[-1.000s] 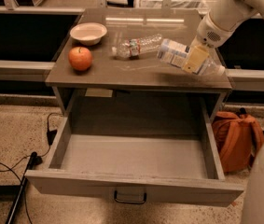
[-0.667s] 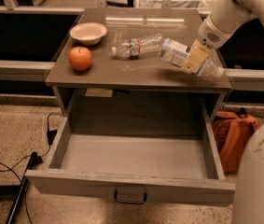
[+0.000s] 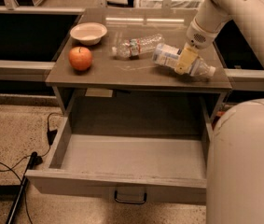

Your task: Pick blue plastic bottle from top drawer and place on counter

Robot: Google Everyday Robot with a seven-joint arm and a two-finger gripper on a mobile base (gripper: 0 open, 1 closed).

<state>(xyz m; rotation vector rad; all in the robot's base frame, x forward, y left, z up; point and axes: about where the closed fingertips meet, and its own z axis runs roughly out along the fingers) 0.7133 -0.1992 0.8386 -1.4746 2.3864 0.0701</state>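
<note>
The blue plastic bottle [image 3: 166, 55] lies on its side on the right part of the counter [image 3: 122, 73], white cap pointing right toward the front edge. My gripper [image 3: 183, 64] reaches down from the upper right and is opening over the bottle's middle, one pale finger [image 3: 184, 59] lying over the label. The top drawer [image 3: 117, 183] stands pulled fully open below the counter, its inside bare, its dark handle [image 3: 130, 199] at the front.
A red apple [image 3: 80, 58] and a white bowl [image 3: 88, 33] sit at the counter's left. A slimmer clear bottle [image 3: 136, 46] lies in the middle, just left of the blue one. My white body [image 3: 246, 162] fills the lower right. Cables [image 3: 10, 162] lie on the floor at left.
The gripper and the blue bottle have moved a little left and down on the counter's right. My white body takes up more of the lower right of the view.
</note>
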